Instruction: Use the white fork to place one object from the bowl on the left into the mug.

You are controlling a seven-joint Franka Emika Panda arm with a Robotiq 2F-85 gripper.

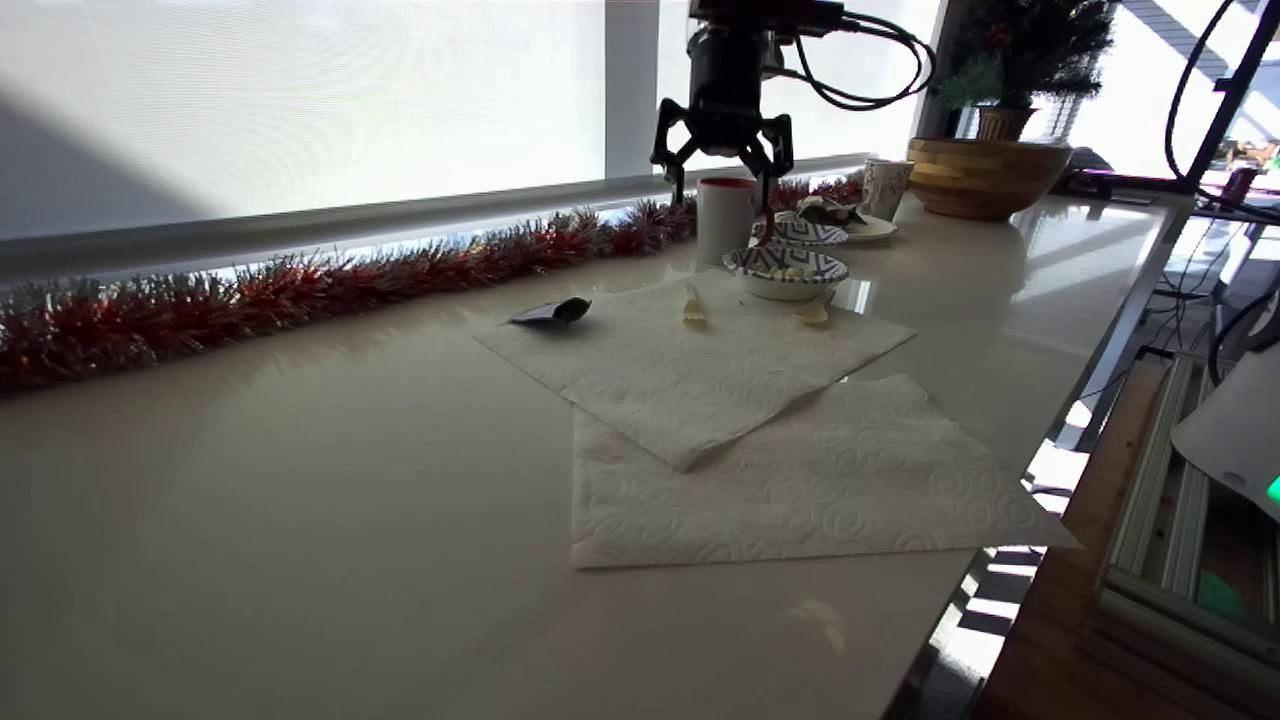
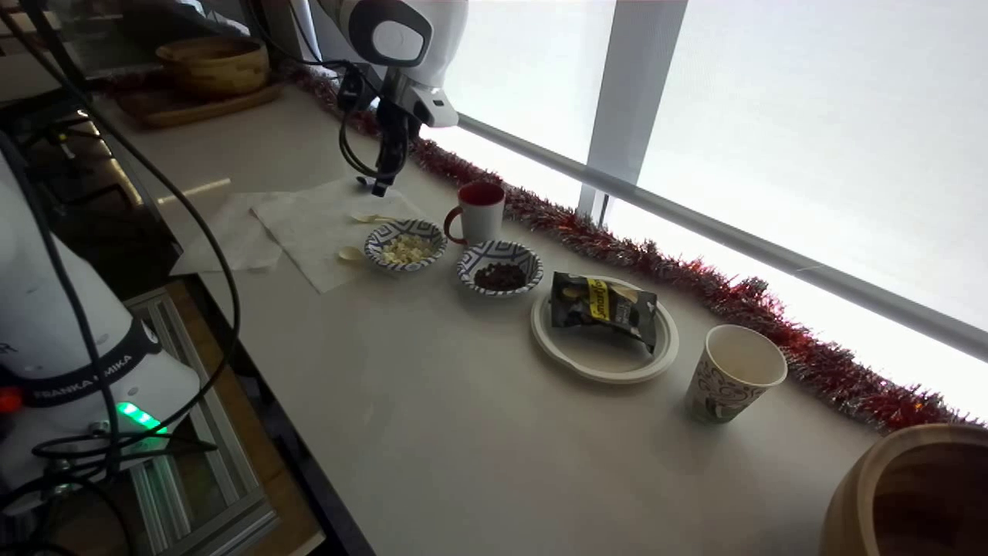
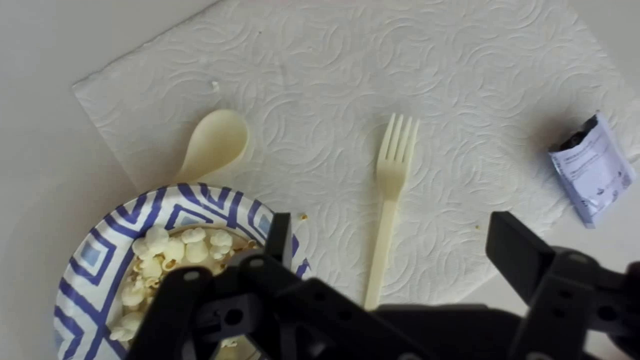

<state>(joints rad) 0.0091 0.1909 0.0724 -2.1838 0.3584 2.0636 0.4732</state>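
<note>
In the wrist view the claw (image 3: 392,239) is spread, gripping nothing, the fork (image 3: 391,185) on the towel (image 3: 320,90) below. I reckon fetching it is the step: descend, then clench. In an exterior view I see what the wrist misses: the mug (image 2: 482,224), near the tinsel (image 2: 729,300) edge of the surface (image 2: 463,386).

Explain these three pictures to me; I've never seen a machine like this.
The machine is a robot arm with a black two-fingered gripper. Two pictures come from cameras outside it; the third looks down from its wrist. On the white counter, a paper towel carries a pale fork and a spoon, with a small packet at its edge. Beside the spoon stands a blue-patterned bowl of popcorn. Further along are a matching bowl of dark pieces, a white mug, a plate holding a black snack bag, and a paper cup. The gripper hangs open, holding nothing.
</note>
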